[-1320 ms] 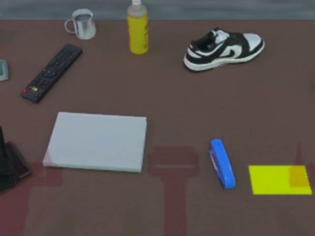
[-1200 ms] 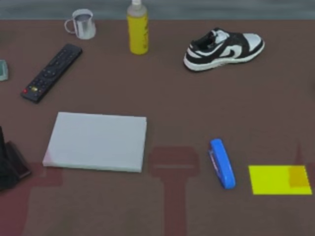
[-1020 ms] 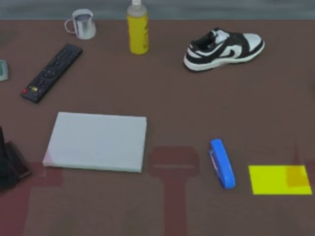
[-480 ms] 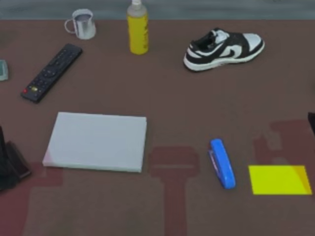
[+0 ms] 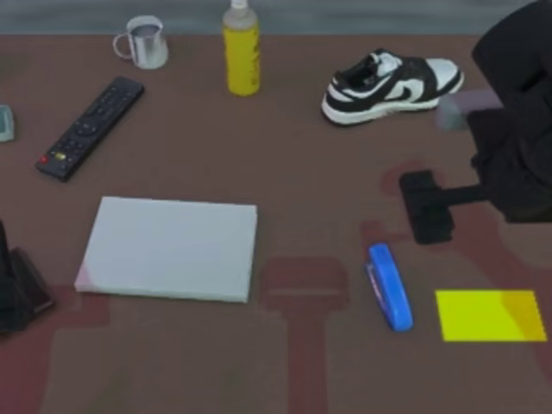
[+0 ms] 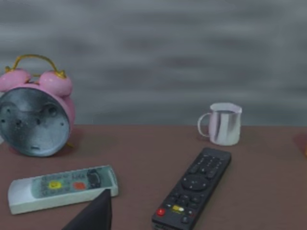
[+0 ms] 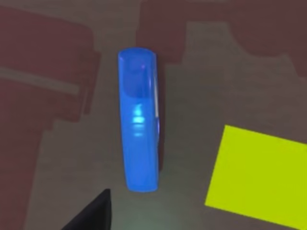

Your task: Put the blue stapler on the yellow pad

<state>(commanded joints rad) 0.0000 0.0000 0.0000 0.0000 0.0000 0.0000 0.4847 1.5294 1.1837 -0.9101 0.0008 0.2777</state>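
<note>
Jaw state on the right gripper (image 5: 427, 207) could not be determined: the top view showed it only as a dark block, and its own wrist view caught a single dark tip at the frame edge. The same applied to the left gripper (image 5: 15, 293), which sat parked at the near-left edge of the table (image 5: 302, 155), so I logged both as unknown. The right gripper hung just beyond the far end of the blue stapler (image 5: 390, 286) and slightly to its right, not in contact with it. The stapler lay flat on the table in the near-right area. Its long axis ran roughly near to far, with the near end angled a little to the right. The yellow pad (image 5: 490, 315) lay flat to the right of the stapler, near it but clearly apart, with nothing on it. I judged the stapler to be rigid and light, with a smooth, rounded shell that could slip under a poor grip. The rounded ends offered no flat faces. The recommended hold was therefore across the narrow width at mid-length, jaws on the two long sides, with the wrist aligned square to the long axis. A mid-length hold should also keep the body from tipping during the lift. I expected the thin pad to offer no obstruction, so a short carry to the right would suffice.
</note>
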